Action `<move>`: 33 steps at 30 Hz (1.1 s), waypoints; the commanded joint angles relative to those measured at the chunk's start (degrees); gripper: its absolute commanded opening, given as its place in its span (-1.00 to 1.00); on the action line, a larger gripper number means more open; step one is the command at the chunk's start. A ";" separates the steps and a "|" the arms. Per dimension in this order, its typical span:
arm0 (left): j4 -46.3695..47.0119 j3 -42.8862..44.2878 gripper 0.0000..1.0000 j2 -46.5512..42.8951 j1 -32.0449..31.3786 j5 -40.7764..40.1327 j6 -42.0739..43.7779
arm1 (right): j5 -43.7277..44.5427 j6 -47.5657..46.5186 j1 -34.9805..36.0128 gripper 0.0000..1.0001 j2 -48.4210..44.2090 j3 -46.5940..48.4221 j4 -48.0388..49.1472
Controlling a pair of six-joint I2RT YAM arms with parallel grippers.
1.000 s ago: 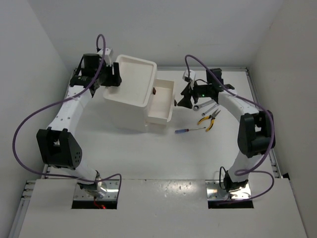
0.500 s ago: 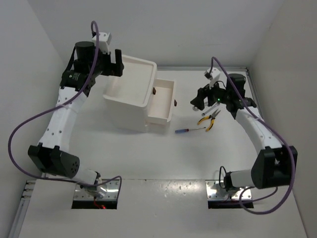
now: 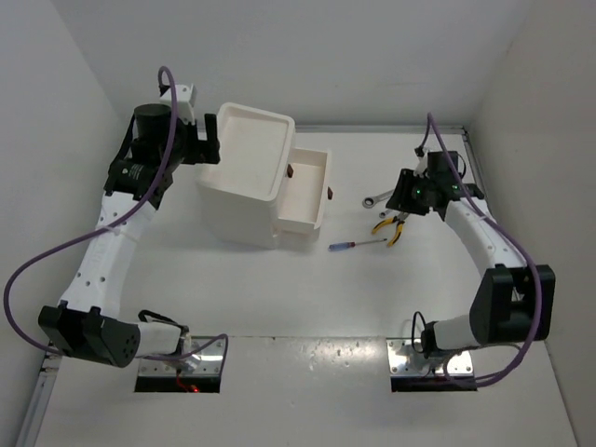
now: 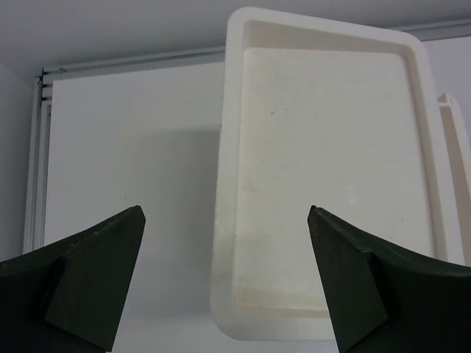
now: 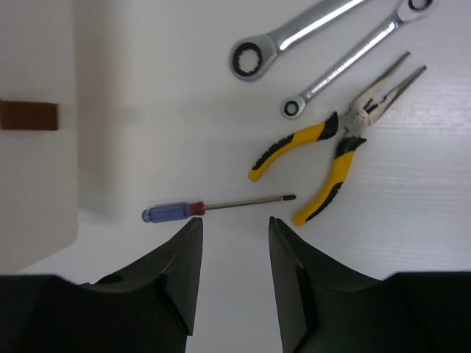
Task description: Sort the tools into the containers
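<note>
Your left gripper [image 4: 224,213] hangs above the left edge of the white cabinet [image 3: 237,209], over its tray-shaped top, and its fingers are spread wide with nothing between them. Your right gripper [image 5: 235,220] is over the table [image 3: 279,289], to the right of the cabinet; its jaws are a little apart and grasp nothing. Just beyond its tips lies the screwdriver [image 5: 213,208], with the yellow-handled pliers [image 5: 331,147] beside it. Farther off are the larger wrench [image 5: 294,33] and the smaller wrench [image 5: 353,59], lying side by side. One drawer [image 3: 321,200] stands open toward the tools
</note>
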 commanded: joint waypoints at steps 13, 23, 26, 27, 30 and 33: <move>3.42 -5.80 1.00 -1.80 1.70 -4.00 -2.16 | 7.79 11.64 -4.13 -0.24 19.81 3.46 -8.23; 5.09 -6.86 1.00 -1.27 2.75 -4.00 -2.77 | 7.79 12.78 -5.19 -0.26 25.96 2.94 -5.77; 5.09 -8.17 1.00 -1.27 2.75 -4.00 -2.77 | 7.18 12.78 -5.72 -0.29 27.54 3.55 -5.25; 5.09 -8.18 1.00 -1.27 2.75 -4.00 -2.77 | 7.17 13.39 -5.72 -0.29 27.55 4.07 -5.25; 5.09 -8.70 1.00 -1.79 3.37 -4.00 -2.77 | 7.17 13.40 -5.72 -0.38 28.86 4.69 -5.25; 5.62 -8.70 1.00 -1.80 3.37 -4.00 -2.77 | 7.17 13.40 -5.72 -0.93 28.86 5.30 -5.25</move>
